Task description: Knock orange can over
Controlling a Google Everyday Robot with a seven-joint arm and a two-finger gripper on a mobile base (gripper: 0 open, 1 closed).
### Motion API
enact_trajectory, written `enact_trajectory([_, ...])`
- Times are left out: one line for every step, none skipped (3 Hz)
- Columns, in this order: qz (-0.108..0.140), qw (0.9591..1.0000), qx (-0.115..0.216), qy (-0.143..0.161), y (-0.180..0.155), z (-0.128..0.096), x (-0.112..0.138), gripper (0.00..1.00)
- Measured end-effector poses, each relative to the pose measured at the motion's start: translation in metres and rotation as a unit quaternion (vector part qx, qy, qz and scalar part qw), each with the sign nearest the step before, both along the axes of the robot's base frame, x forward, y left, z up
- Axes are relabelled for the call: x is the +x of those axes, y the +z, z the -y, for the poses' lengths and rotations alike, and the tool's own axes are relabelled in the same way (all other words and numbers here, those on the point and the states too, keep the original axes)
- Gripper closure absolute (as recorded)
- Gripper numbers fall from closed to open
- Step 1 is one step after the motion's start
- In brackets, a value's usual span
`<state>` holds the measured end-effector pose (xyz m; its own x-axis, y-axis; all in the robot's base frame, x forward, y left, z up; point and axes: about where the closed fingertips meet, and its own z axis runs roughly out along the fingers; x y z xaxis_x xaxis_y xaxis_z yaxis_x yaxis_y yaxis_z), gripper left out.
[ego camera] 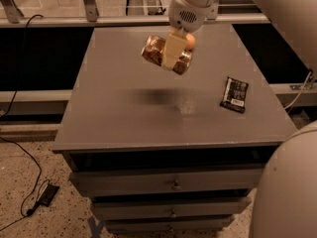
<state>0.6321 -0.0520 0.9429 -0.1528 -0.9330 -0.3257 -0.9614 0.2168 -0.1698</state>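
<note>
The orange can [154, 50] is in the camera view at upper middle, held in the air well above the grey table [129, 118], lying nearly on its side with its silver top to the left. My gripper [171, 58] comes down from the top of the view and is shut around the can's middle; a pale finger [173, 49] crosses the can's front. The can's shadow lies on the tabletop below it. A small round orange fruit [190, 41] peeks out just behind the gripper.
A flat black snack packet [234, 94] lies on the right side of the table. Drawers [173, 182] run below the table's front edge. My white arm and body fill the right edge. Cables [20, 148] lie on the floor at left.
</note>
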Motion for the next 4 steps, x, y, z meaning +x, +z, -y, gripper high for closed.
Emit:
enact_trajectory([0.013, 0.9945, -0.102, -0.019, -0.001, 0.035, -0.006, 0.82])
enact_trajectory([0.025, 0.9869, -0.158, -0.025, -0.013, 0.069, -0.005, 0.58])
enact_trajectory([0.015, 0.9856, -0.167, -0.023, -0.036, 0.088, -0.01, 0.35])
enact_trajectory([0.016, 0.9856, -0.167, -0.023, -0.036, 0.087, -0.01, 0.12])
